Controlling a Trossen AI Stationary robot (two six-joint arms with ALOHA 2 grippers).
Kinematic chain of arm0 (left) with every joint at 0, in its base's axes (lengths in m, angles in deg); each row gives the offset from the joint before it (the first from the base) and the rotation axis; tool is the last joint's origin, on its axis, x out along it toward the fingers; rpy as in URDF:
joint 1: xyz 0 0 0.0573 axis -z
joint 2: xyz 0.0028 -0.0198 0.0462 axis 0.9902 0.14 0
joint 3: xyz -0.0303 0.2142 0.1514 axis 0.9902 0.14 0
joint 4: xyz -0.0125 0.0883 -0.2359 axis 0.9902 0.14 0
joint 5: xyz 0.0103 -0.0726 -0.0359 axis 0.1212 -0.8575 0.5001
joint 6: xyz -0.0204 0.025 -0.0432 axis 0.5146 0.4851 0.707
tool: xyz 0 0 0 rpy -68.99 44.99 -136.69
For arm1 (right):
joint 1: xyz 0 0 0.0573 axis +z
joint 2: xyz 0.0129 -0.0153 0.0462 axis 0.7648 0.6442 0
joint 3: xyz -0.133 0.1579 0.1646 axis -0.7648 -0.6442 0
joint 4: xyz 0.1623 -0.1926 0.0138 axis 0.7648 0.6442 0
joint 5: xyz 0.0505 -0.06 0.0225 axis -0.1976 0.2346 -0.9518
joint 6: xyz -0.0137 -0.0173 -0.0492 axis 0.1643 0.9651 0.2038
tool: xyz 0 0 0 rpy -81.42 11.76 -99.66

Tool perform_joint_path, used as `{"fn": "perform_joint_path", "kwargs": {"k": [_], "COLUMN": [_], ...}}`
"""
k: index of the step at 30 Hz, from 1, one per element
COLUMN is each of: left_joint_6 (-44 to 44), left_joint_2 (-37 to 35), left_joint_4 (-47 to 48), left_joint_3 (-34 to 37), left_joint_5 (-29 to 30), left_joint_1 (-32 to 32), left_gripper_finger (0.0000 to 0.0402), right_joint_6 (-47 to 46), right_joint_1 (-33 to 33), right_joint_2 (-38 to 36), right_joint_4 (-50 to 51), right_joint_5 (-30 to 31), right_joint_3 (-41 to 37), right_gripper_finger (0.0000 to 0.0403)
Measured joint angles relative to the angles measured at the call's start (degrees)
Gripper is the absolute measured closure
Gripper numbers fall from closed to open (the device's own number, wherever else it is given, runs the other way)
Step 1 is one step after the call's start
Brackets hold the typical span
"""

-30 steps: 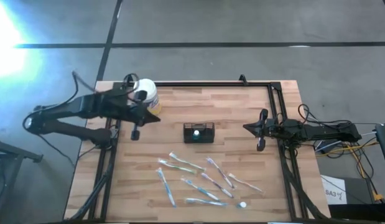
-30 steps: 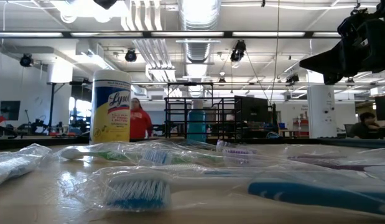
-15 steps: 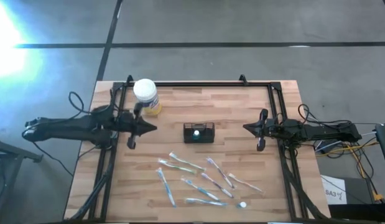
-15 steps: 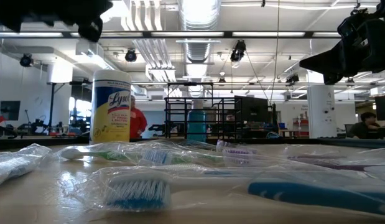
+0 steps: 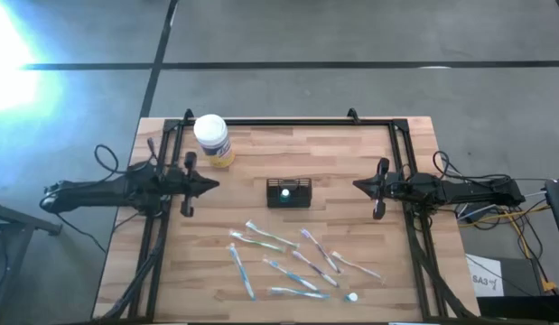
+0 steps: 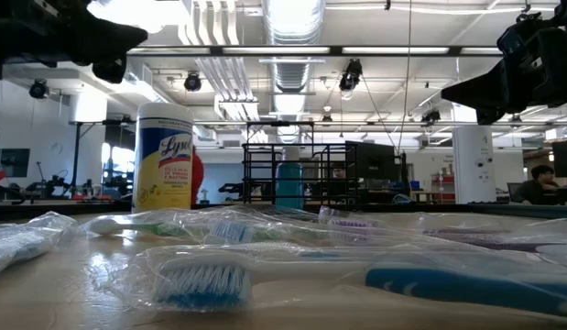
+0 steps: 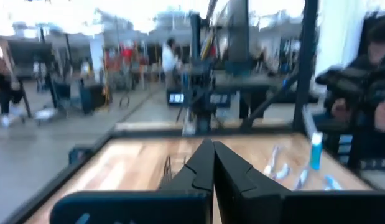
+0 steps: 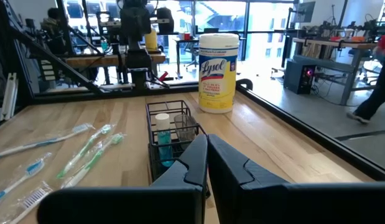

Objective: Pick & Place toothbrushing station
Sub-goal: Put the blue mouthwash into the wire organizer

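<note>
The table [image 5: 351, 153] is of pale wood, laid in narrow planks, and is edged by a black frame [image 5: 288, 121]. The station [image 5: 289, 192] is black wire, with a blue tube [image 8: 163, 142] capped in white seen inside it. The jar [image 5: 213, 140] is yellow with a white lid, and a dark blue word is printed on its label [image 6: 176, 147]. The toothbrushes [image 5: 293, 262] are white with blue and green parts, wrapped in clear film; one in the low view has blue and white bristles [image 6: 202, 283]. Both arms are black. The floor [image 5: 351, 36] is grey, crossed by a dark line.
</note>
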Motion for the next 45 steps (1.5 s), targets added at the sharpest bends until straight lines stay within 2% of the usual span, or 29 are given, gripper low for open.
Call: {"fn": "perform_joint_path", "kwargs": {"k": [3, 13, 17, 21, 23, 25, 29, 32, 35, 38, 45], "left_joint_6": [0.2, 1.0, 1.4, 1.3, 1.3, 1.4, 1.7, 2.2, 2.3, 2.7, 2.8], "left_joint_2": [-1.4, -3.0, -3.3, -3.3, -3.3, -3.3, -3.2, -3.2, -3.2, -3.2, -3.2], "left_joint_4": [-3.7, -6.0, -6.2, -5.9, -5.8, -5.6, -4.3, -3.2, -2.2, -2.1, -2.1], "left_joint_3": [2.6, 9.7, 9.9, 9.9, 9.9, 9.9, 9.9, 9.9, 9.9, 9.9, 10.0], "left_joint_5": [-1.2, -1.4, -1.4, -0.9, -0.8, -0.8, -0.3, -0.2, 0.0, 1.3, 2.1], "left_joint_1": [0.0, 0.0, 0.0, 0.0, 0.0, 0.0, 0.0, 0.0, 0.0, 0.0, 0.0], "left_gripper_finger": [0.0399, 0.0399, 0.0396, 0.0397, 0.0395, 0.0392, 0.0388, 0.039, 0.0394, 0.0396, 0.0385], "right_joint_6": [0.2, 1.4, 1.3, 1.3, 1.9, 2.5, 2.7, 3.1, 3.7, 5.8, 6.4], "right_joint_1": [0.0, 0.0, 0.0, 0.0, 0.0, 0.0, 0.3, 1.2, 2.7, 5.3, 14.1], "right_joint_2": [0.0, 0.0, 0.0, 0.0, 0.0, 0.6, 4.5, 9.8, 16.1, 22.4, 36.1], "right_joint_4": [0.0, -4.5, -5.7, -11.6, -13.4, -11.4, -2.2, 6.6, 13.4, 19.2, 35.6], "right_joint_5": [0.0, -0.3, -0.4, -0.8, -3.6, -6.0, -6.4, -6.9, -10.3, -13.8, -13.4], "right_joint_3": [0.0, 0.0, 0.0, 0.0, 0.6, 3.3, 11.9, 19.9, 27.9, 35.2, 52.2], "right_gripper_finger": [0.0394, 0.0394, 0.0394, 0.0394, 0.0394, 0.0394, 0.0394, 0.0394, 0.0394, 0.0394, 0.0394]}}
